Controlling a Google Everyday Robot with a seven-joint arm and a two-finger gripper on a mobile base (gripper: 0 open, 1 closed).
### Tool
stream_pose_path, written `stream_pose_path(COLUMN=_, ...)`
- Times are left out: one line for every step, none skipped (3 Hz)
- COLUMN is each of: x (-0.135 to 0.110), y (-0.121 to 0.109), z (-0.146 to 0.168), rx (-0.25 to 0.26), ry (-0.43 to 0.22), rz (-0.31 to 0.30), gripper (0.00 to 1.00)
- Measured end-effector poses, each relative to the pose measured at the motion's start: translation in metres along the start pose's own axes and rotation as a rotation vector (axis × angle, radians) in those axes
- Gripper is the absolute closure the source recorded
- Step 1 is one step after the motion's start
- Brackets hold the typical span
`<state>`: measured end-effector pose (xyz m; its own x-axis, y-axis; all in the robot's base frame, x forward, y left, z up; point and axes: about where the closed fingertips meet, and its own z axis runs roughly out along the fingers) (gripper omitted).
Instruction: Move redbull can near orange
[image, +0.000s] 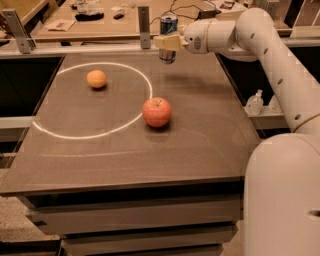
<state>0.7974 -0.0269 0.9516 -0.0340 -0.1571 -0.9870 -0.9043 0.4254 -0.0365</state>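
Observation:
The redbull can (168, 25) is blue and silver and hangs upright above the far middle of the dark table (135, 145). My gripper (167, 42) is shut on the can around its middle, at the end of the white arm reaching in from the right. The orange (96, 79) lies at the far left of the table, inside a white circle, well to the left of the can and lower in the view.
A red apple (157, 112) sits on the white circle line (130, 120) near the table's middle. A metal post (144, 20) stands at the far edge just left of the can. A small clear bottle (254, 103) stands off the right edge.

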Motion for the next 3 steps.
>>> stream_pose_path(x=0.005, y=0.022, z=0.01, rx=-0.027, ry=-0.033, rz=-0.033, gripper=1.0)
stream_pose_path(x=0.012, y=0.038, z=0.028, rx=-0.049, ry=-0.022, rz=-0.067, gripper=1.0)
stream_pose_path(x=0.012, y=0.051, z=0.045, rx=-0.077, ry=-0.017, rz=-0.089, gripper=1.0)
